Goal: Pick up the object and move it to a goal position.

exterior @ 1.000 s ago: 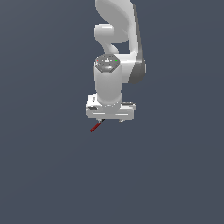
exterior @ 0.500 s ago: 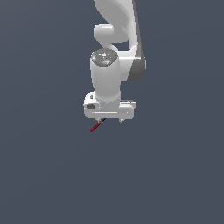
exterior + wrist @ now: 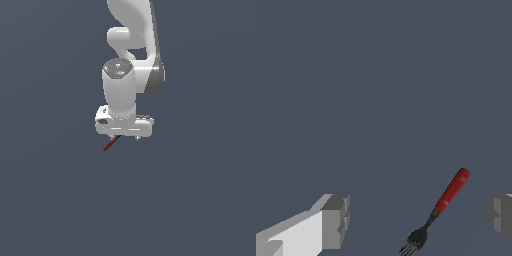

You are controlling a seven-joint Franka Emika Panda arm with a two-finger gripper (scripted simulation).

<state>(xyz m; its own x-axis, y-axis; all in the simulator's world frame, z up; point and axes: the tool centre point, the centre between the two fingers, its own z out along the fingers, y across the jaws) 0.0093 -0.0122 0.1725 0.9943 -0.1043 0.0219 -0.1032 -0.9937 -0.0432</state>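
Note:
The object (image 3: 452,190) is a slim fork with a dark red handle and a short black tined end (image 3: 415,242). It lies flat on the dark grey floor. In the wrist view it sits between my two grey fingertips (image 3: 335,220), nearer the other one. My gripper (image 3: 416,220) is open and empty above it. In the exterior view the white hand and gripper (image 3: 126,138) hang straight over the fork. The red handle pokes out toward the exterior view's left; the tined end is hidden under the hand.
The plain dark grey floor (image 3: 200,200) surrounds the arm on all sides. No other object or goal marker shows in either view.
The hand has sunk slightly toward the fork and the wrist has shifted a little. The fork has not moved.

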